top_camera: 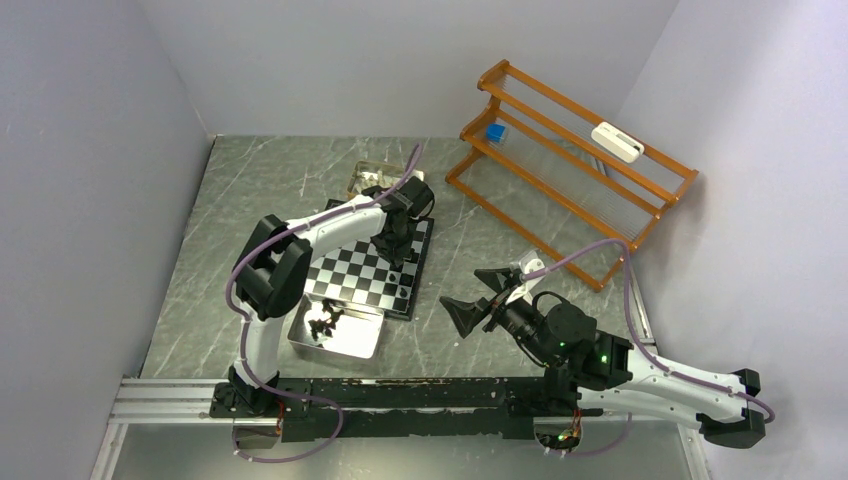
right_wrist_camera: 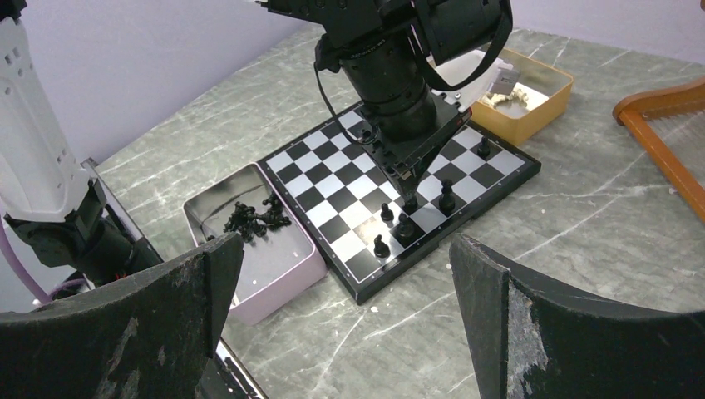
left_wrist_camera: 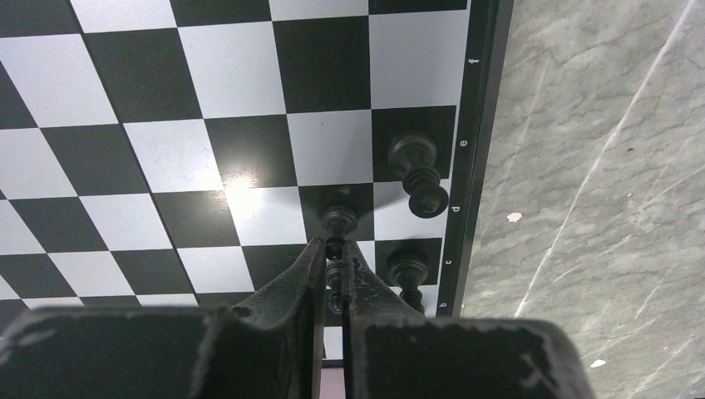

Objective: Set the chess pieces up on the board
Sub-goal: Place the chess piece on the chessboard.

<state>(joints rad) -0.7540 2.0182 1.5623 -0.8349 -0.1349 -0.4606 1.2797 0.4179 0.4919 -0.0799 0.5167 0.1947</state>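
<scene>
The left gripper (left_wrist_camera: 337,253) is clamping a black piece (left_wrist_camera: 338,219) by its stem, fingers closed tight on it. It is holding the piece upright over a dark square in the second row in from the lettered border of the board (left_wrist_camera: 166,150). The base is showing just beyond the fingertips, but I cannot tell whether it is touching the square. A second piece (left_wrist_camera: 416,170) is standing at its 2 o'clock and a third piece (left_wrist_camera: 407,273) at its 4 o'clock, both in the edge row and close by. In the top view this is happening at the board's 3 o'clock side. The right gripper (top_camera: 480,298) is hanging idle with its jaws spread wide and nothing between them, over the surface (top_camera: 190,300) at the board's 4 o'clock. The step in hand looks like setting down one black piece beside the few already standing. Most of the set is lying heaped (right_wrist_camera: 253,218) in the silver tray (right_wrist_camera: 278,264) at the board's 7 o'clock, and the white pieces (right_wrist_camera: 507,98) are sitting in the far tray (right_wrist_camera: 544,108) at 12 o'clock, so the task is looking barely started. The next move is probably calling for easing the piece onto its square and opening the jaws only slightly. The gripper should then rise straight up so the fingers are not brushing the two neighbours, before going back to the silver tray for another.
</scene>
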